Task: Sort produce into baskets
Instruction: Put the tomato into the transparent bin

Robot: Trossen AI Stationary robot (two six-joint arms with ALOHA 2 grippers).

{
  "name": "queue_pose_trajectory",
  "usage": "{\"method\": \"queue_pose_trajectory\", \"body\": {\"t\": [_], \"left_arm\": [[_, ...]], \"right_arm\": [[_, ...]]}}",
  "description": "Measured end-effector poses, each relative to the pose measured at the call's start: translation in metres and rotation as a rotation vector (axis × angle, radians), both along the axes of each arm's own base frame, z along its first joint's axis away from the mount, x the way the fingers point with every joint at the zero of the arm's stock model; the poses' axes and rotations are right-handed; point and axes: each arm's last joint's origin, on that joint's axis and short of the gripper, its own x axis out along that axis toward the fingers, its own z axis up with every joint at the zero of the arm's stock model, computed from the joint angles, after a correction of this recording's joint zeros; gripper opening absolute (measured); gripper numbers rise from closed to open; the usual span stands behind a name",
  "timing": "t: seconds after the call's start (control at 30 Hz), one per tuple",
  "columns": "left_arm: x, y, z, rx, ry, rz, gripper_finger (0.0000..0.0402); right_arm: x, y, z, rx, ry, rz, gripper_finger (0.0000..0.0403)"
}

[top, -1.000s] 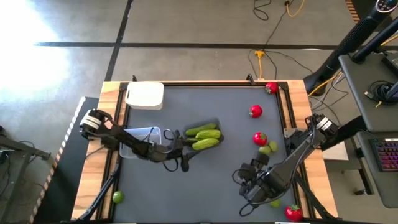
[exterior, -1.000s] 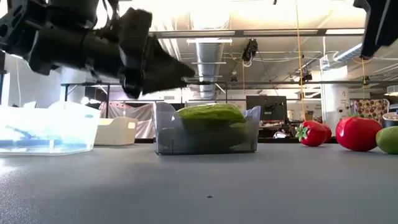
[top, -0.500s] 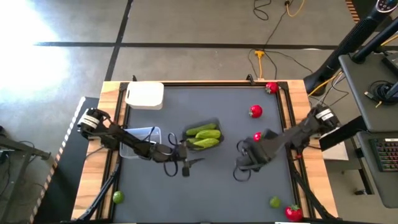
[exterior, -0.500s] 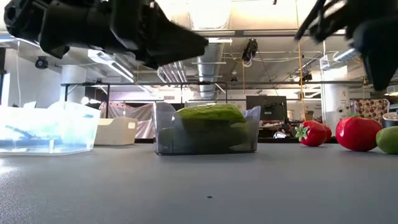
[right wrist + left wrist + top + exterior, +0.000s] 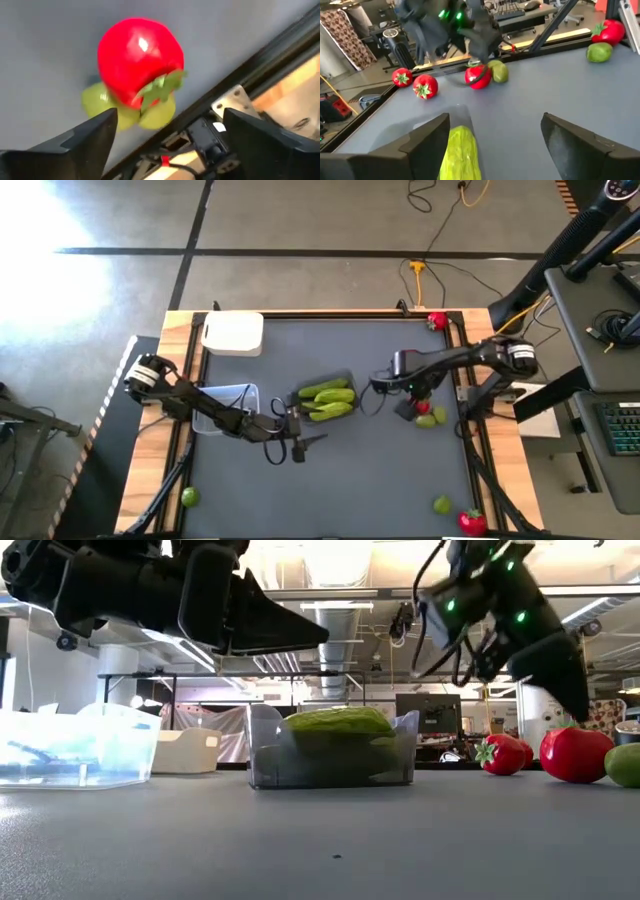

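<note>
A dark smoky-grey basket (image 5: 326,400) holds green cucumbers (image 5: 327,392) at the table's middle. A clear basket (image 5: 226,406) stands to its left and a white basket (image 5: 233,333) at the far left. My left gripper (image 5: 301,443) is open and empty, raised just near of the smoky basket, and a cucumber (image 5: 462,152) shows past its fingers. My right gripper (image 5: 410,402) is open above a red fruit (image 5: 140,62) that lies on the table against two limes (image 5: 125,112). Its fingers stand wide on either side and touch nothing.
Further red fruits lie at the far right corner (image 5: 436,321) and the near right corner (image 5: 470,522). Loose limes lie at the near right (image 5: 441,504) and at the near left (image 5: 189,497). A raised black rail (image 5: 260,65) runs along the table's right edge.
My right gripper has swung from the near right corner toward the far edge and now hangs over the red fruit beside the limes. The lime it covered at the near right shows again. My left gripper has risen a little beside the smoky basket.
</note>
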Motion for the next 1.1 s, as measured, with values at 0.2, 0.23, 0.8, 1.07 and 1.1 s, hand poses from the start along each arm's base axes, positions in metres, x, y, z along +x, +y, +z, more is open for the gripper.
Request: {"method": "queue_pose_trajectory", "body": {"t": [0.2,0.23,0.8,1.07,1.1], "left_arm": [[0.001,-0.001,-0.002,0.004,0.011,-0.012,0.0302],[0.001,-0.001,-0.002,0.004,0.010,-0.012,0.0302],[0.002,-0.001,0.000,0.001,0.001,-0.013,0.0302],[0.001,-0.003,0.000,0.014,0.001,-0.019,0.0302],[0.001,-0.003,0.000,0.020,0.002,-0.021,0.0302]], "right_arm": [[-0.005,-0.017,-0.019,0.154,-0.077,-0.128,0.0379],[-0.004,-0.018,-0.023,0.165,-0.098,-0.128,0.0379],[0.001,-0.022,-0.052,0.085,-0.205,-0.099,0.0335],[0.017,-0.020,-0.038,0.065,-0.278,-0.080,0.0284],[0.020,-0.016,-0.034,0.064,-0.289,-0.081,0.0284]]}}
